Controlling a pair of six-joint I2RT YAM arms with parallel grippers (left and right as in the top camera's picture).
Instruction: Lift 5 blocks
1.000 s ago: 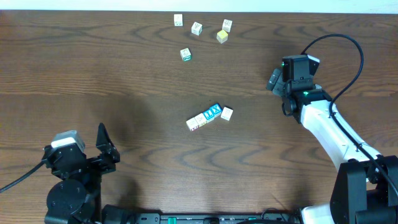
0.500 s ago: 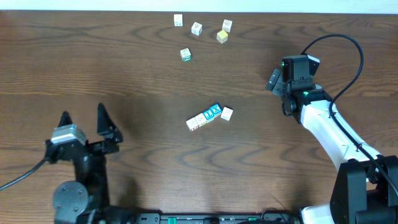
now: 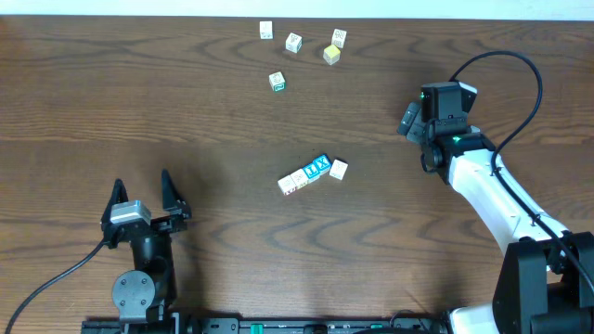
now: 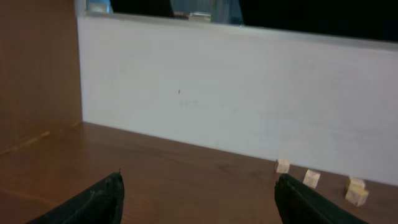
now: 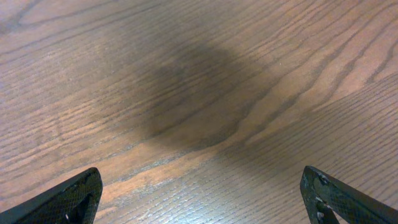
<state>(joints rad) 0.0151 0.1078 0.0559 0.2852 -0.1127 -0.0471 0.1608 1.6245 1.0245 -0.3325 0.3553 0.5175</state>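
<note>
Several small pale blocks lie on the wooden table. A loose group sits at the far edge: one block (image 3: 266, 31), another (image 3: 293, 42), a yellow-faced block (image 3: 331, 55), with one (image 3: 277, 82) a little nearer. A short row with the blue X block (image 3: 317, 167) lies mid-table. My left gripper (image 3: 141, 188) stands open at the near left, far from every block, and its own view shows far blocks (image 4: 311, 178) past its gripper (image 4: 199, 205). My right gripper (image 3: 411, 123) hangs open right of the row. Between that gripper's (image 5: 202, 199) fingers only bare wood shows.
A white wall (image 4: 236, 93) rises behind the table's far edge. A black cable (image 3: 506, 70) loops over the right arm. The left arm's base (image 3: 135, 292) sits at the near edge.
The left arm has swung rightward and its gripper has turned to point toward the far side of the table. The right arm and all blocks have stayed put.
</note>
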